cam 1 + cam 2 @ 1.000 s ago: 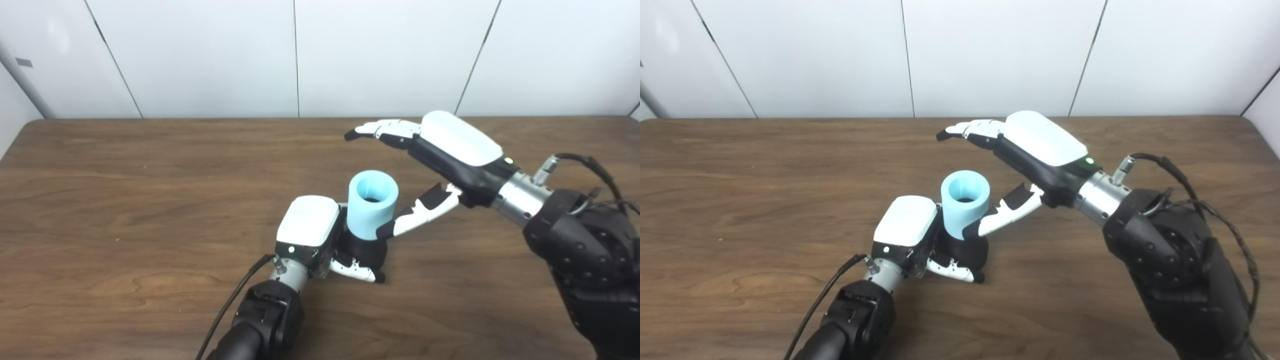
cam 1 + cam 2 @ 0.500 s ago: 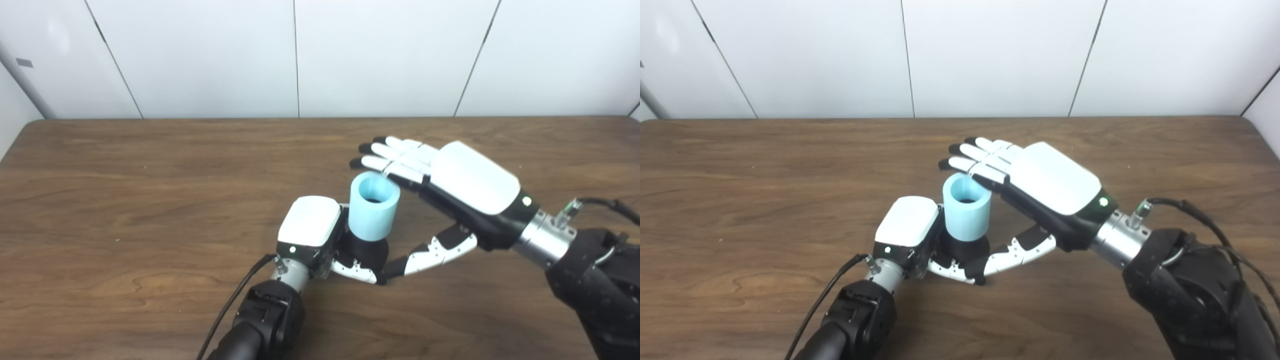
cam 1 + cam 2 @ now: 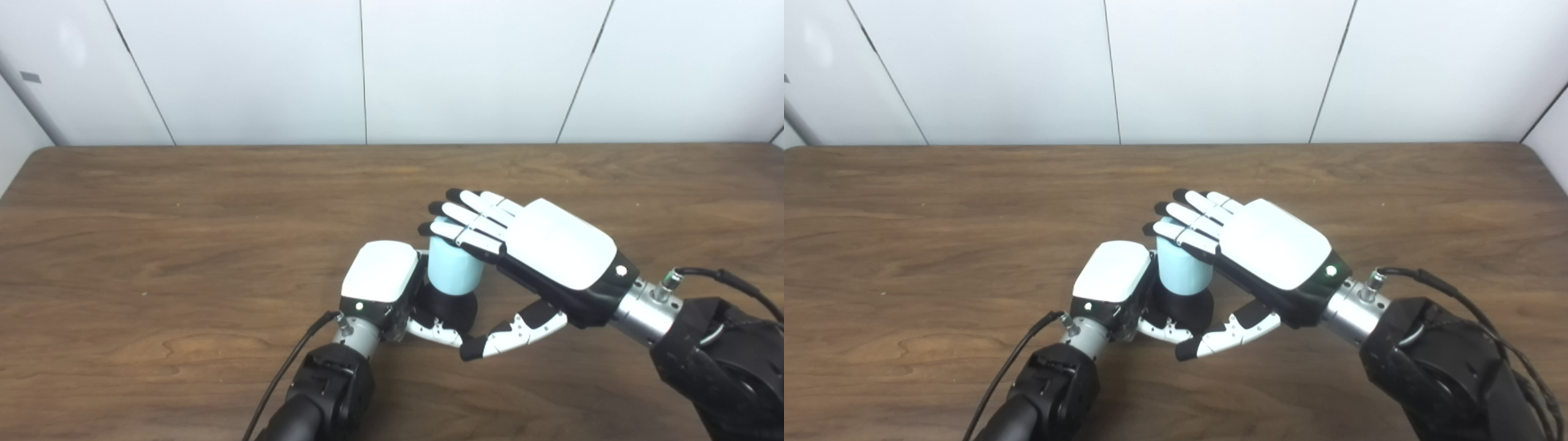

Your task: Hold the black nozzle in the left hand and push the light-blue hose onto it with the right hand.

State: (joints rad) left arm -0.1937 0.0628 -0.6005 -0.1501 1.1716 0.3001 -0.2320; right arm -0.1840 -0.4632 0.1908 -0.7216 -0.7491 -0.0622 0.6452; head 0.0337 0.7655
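The right hand (image 3: 554, 257) lies flat, palm down, on top of the light-blue hose (image 3: 450, 272). Its fingers (image 3: 468, 214) are straight and a little apart, and they cover the open upper end of the hose, touching its rim. The thumb (image 3: 511, 334) points out below the palm, toward the left, and its black tip is just beside the left hand's thumb, near the tabletop (image 3: 153, 233). This hand holds nothing; it only presses with the flat of the fingers.

The left hand (image 3: 383, 285) is closed around the black nozzle (image 3: 450, 309). Its white back faces up and its thumb (image 3: 435, 331) curls around the front of the nozzle's lower part. The other fingers of this hand are hidden behind the nozzle, so I cannot tell how they sit.

The hose is a short, wide tube and it stands upright, with its lower end on the nozzle. Only a low dark part of the nozzle shows under the hose; how deep the nozzle goes inside the hose cannot be seen. The nozzle's base seems to rest on the tabletop, near its middle, a little toward the robot.

The tabletop is of dark brown wood. Behind its far edge stands a wall (image 3: 465, 67) of white panels with thin dark seams.
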